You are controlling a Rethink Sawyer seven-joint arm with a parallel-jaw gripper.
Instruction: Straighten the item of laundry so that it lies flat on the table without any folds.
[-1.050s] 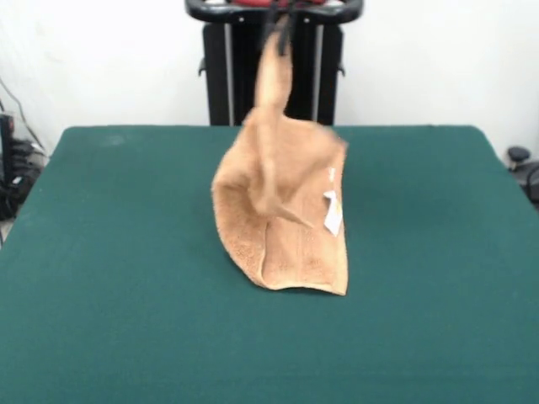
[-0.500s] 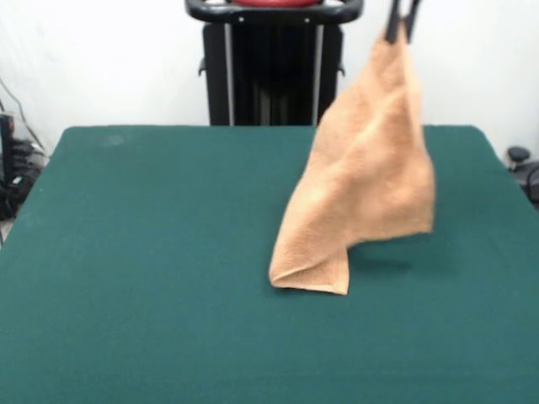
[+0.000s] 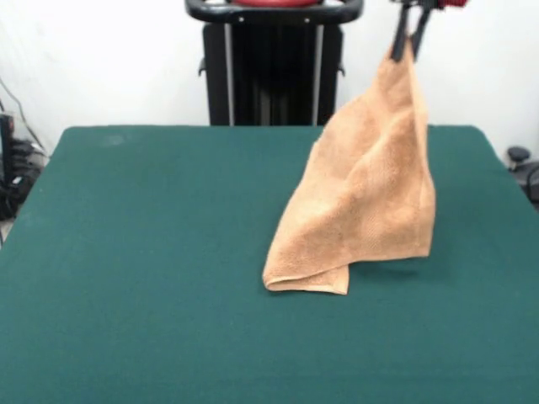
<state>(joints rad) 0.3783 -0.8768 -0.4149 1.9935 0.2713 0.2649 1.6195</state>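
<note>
The item of laundry (image 3: 366, 189), an orange-tan terry towel, hangs in a tall draped cone from one corner. My gripper (image 3: 408, 46) sits at the top right of the front view, shut on that raised corner. The towel's lower left end (image 3: 307, 278) rests folded on the dark green table (image 3: 135, 252), while its lower right edge hovers just above the cover and casts a shadow.
A black pedestal frame (image 3: 274, 63) stands behind the table's far edge. Cables and dark gear (image 3: 13, 168) sit off the left side, and a dark object (image 3: 522, 160) lies beyond the right edge.
Over the last second my gripper carried the held corner from the top centre to the upper right, opening the towel out. In the last half second it dropped slightly; the towel barely shifted.
</note>
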